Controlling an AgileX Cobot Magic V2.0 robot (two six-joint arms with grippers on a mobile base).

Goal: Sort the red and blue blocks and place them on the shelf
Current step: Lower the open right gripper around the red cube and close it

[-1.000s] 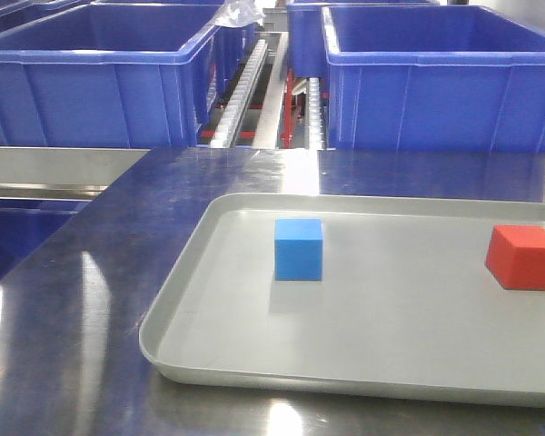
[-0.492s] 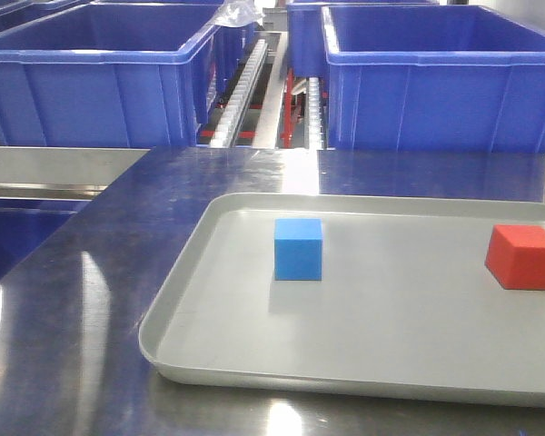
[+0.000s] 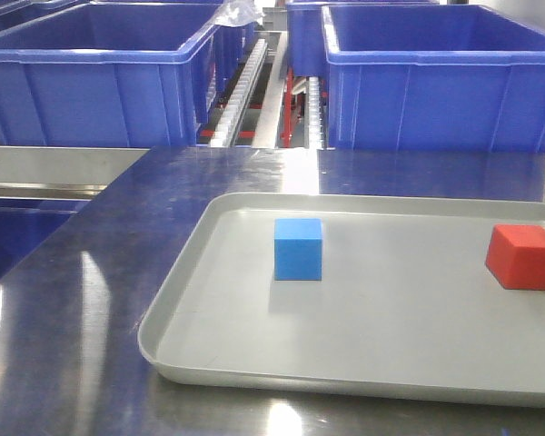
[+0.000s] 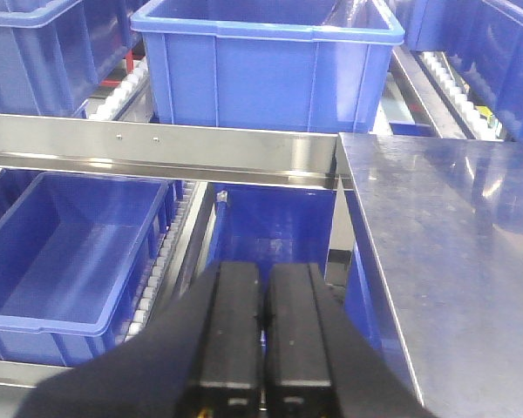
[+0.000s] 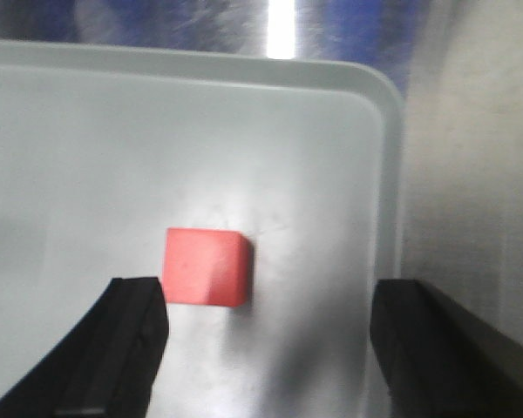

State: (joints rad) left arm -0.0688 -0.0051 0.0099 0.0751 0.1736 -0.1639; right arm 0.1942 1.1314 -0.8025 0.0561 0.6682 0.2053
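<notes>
Step in hand, as I judge it: pick-up of the first block, nothing lifted yet. Left: my left claw [image 4: 262, 277], fingers pressed together and empty, hangs off the table's [image 3: 73, 291] left edge, facing the shelf rail [image 4: 157, 148] and the bins [image 3: 91, 82] behind it. Centre: the blue block [image 3: 298, 248] sits on the grey tray [image 3: 177, 300], untouched. Right: the red block [image 5: 205, 266] lies near the tray's right rim. My right claw [image 5: 266, 296] is spread wide above it, the block nearer its left finger. Next move calls for centring leftward, descending, closing. Hindrances: the tray rim beside the right finger, and the tall bin walls at the far edge.
</notes>
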